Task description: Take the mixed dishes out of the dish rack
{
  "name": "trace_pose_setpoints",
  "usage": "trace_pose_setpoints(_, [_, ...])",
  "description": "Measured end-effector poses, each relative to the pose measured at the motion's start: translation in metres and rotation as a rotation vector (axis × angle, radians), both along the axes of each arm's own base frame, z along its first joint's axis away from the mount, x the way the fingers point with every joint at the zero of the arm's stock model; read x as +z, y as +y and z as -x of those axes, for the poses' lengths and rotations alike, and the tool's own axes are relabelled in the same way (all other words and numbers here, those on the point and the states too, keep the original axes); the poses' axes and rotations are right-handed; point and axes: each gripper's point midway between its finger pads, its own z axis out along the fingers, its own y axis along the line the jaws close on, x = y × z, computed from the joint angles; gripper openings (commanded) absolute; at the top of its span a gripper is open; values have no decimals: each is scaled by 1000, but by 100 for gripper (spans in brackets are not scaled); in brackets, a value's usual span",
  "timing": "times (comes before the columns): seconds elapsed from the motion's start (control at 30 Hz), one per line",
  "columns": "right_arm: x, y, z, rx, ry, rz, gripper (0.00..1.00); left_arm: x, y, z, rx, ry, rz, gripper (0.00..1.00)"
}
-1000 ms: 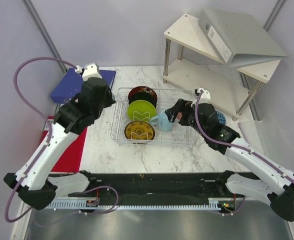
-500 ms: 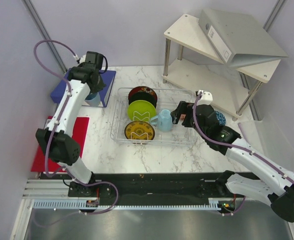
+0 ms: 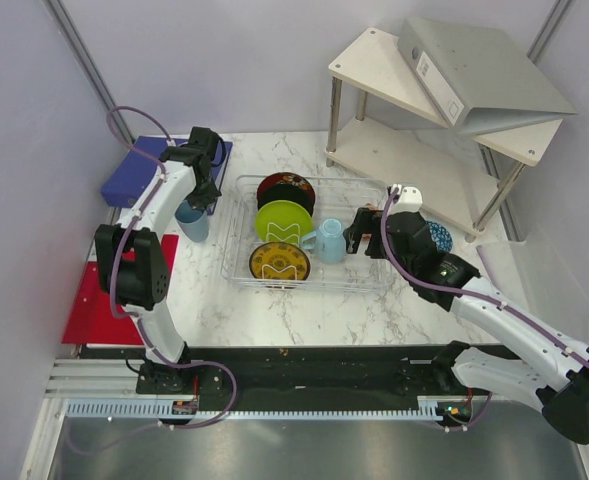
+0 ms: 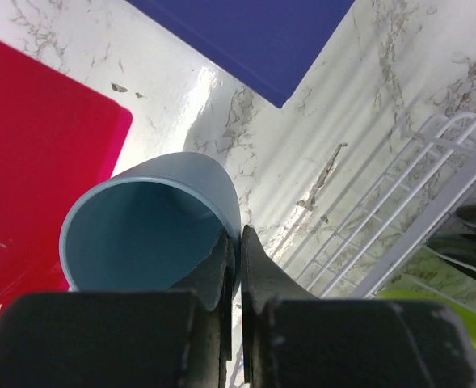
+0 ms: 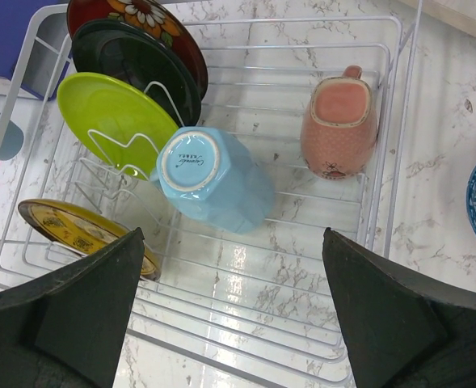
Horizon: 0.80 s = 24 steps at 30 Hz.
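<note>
Overhead view of a marble table (image 3: 274,320) with two robot arms mounted at its near edge. A wire dish rack (image 3: 369,270) sits in the middle. The left gripper (image 4: 236,238) is clenched on the rim of a light-blue mug (image 4: 145,234) with one finger inside the wall and one outside. The mug hangs mouth-up just left of the rack, over bare marble between a red mat (image 3: 109,300) and a blue binder (image 3: 139,170). Whether its base touches the table cannot be told.

The right gripper (image 3: 359,228) hovers over the right half of the rack with its fingers spread wide, holding nothing.

Four plates stand on edge at the left end of the rack, running from back to front: a dark red floral plate (image 5: 141,16), a black plate (image 5: 132,61), a lime green plate (image 5: 112,117) and a yellow-brown plate (image 5: 76,230). Beside them a second blue mug (image 5: 213,178) stands upside down, base toward the wrist camera. Near the right wall lies a pink mug (image 5: 340,121).

A small blue patterned dish (image 3: 439,236) sits on the marble outside the rack, just right of it. A white two-tier shelf (image 3: 414,150) stands at the back right.
</note>
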Motion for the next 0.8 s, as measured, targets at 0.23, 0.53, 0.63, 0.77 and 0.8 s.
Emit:
trace_pose_setpoints(0.23, [-3,-3,0,-6,0,14,98,-25,0,-5,2,0,23,2])
trace_pose_setpoints(0.53, [-9,-6,1,-13,5,31,98,-37,-3,-11,-3,-15,40,11])
trace_pose_setpoints(0.63, [-9,-6,1,-14,5,31,98,-37,-2,-11,-11,-21,37,23])
trace_pose_setpoints(0.77, [-12,-6,1,-14,9,34,98,-33,-1,-9,-21,-28,34,34])
trace_pose_setpoints(0.8, [-12,-6,1,-13,9,35,98,-31,-1,-8,-22,-33,34,36])
